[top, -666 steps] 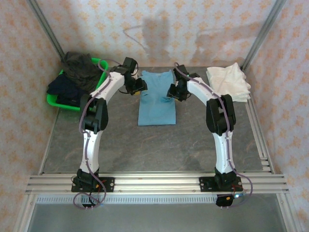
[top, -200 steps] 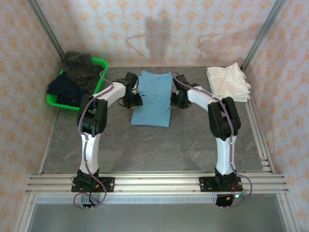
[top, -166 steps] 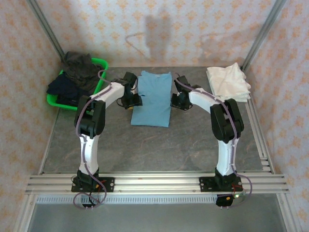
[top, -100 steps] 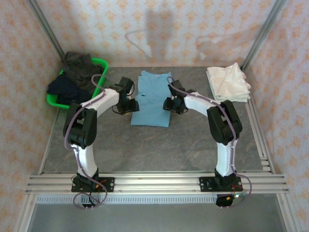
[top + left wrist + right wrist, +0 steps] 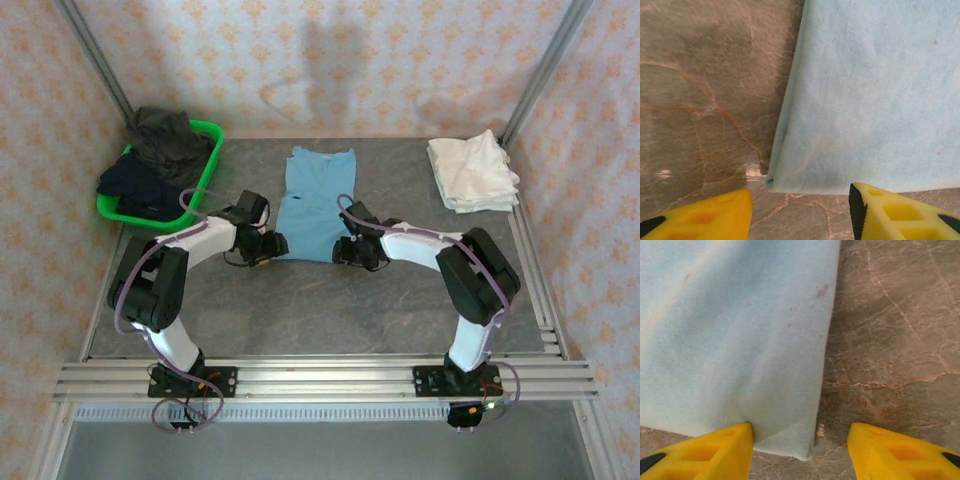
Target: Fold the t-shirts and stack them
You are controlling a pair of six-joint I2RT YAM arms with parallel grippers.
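A sky-blue t-shirt, folded into a long narrow strip, lies flat mid-table with its hem towards me. My left gripper sits low at the hem's left corner and is open. In the left wrist view that corner lies just ahead of the gap between my yellow fingers, with the left gripper holding nothing. My right gripper is at the hem's right corner, open. The right wrist view shows that corner lying inside the right gripper, the left finger against the cloth. Cream-white t-shirts are stacked back right.
A green basket with dark clothes stands at the back left. Bare marbled table stretches between the shirt's hem and the near rail. Frame posts rise at both back corners.
Both grippers slid from the shirt's sides down to its near hem corners and dropped low to the table. Their jaws widened on the way.
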